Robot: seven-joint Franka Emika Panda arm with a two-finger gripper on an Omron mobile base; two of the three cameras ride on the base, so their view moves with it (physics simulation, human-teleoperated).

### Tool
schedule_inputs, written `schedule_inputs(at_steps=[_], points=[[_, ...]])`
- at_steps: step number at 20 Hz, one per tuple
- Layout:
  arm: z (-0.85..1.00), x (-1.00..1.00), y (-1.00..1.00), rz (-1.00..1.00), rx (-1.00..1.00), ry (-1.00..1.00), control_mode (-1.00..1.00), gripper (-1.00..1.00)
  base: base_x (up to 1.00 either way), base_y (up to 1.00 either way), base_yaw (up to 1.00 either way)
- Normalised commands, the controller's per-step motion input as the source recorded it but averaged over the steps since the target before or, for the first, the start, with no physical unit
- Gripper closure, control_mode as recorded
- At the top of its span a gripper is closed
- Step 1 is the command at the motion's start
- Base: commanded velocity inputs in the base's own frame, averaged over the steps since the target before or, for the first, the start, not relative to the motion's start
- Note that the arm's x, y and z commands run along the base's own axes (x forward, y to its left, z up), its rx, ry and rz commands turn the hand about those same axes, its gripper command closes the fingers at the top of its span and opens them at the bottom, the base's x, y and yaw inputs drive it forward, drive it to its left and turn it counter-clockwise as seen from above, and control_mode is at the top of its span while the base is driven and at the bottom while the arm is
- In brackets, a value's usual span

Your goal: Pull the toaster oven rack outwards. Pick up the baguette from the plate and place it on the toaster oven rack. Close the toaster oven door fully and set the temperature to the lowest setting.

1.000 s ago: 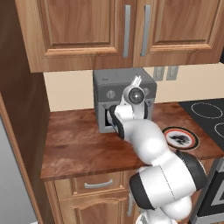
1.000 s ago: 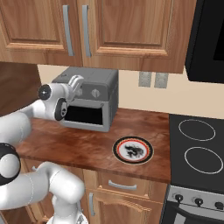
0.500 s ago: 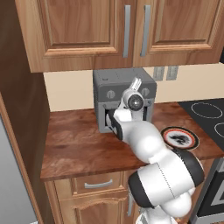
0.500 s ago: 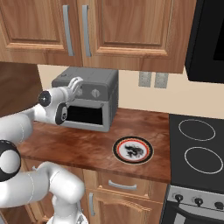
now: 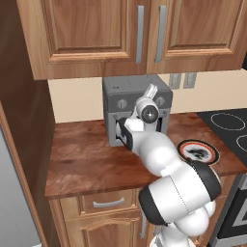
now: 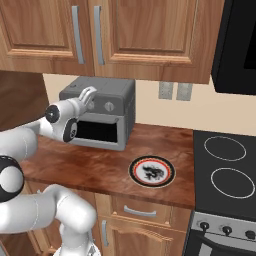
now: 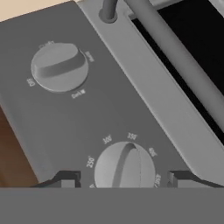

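The toaster oven (image 6: pixel 102 117) stands at the back of the desk (image 6: pixel 100 167), in the upper centre of the right base view, and the toaster oven door (image 6: pixel 97 131) is shut. In the hand view the gripper (image 7: pixel 124 178) is at the bottom centre, and its jaws stand apart on both sides of a round temperature knob (image 7: pixel 124 168) without touching it. A second knob (image 7: pixel 59 66) is at the upper left. The plate (image 6: pixel 152 171) lies on the desk at the lower right of the oven.
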Motion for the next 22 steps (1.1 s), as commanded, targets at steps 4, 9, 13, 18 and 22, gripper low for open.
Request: schedule_inputs(at_steps=[4, 9, 13, 18, 22], points=[[0.00, 0.18, 0.00, 0.00, 0.00, 0.00, -1.00, -1.00, 0.00, 0.00, 0.00], [-0.01, 0.02, 0.00, 0.00, 0.00, 0.00, -1.00, -1.00, 0.00, 0.00, 0.00], [0.00, 0.08, 0.00, 0.00, 0.00, 0.00, -1.00, -1.00, 0.00, 0.00, 0.00], [0.00, 0.23, 0.00, 0.00, 0.00, 0.00, -1.00, 1.00, 0.00, 0.00, 0.00], [0.00, 0.26, 0.00, 0.00, 0.00, 0.00, -1.00, 1.00, 0.00, 0.00, 0.00]])
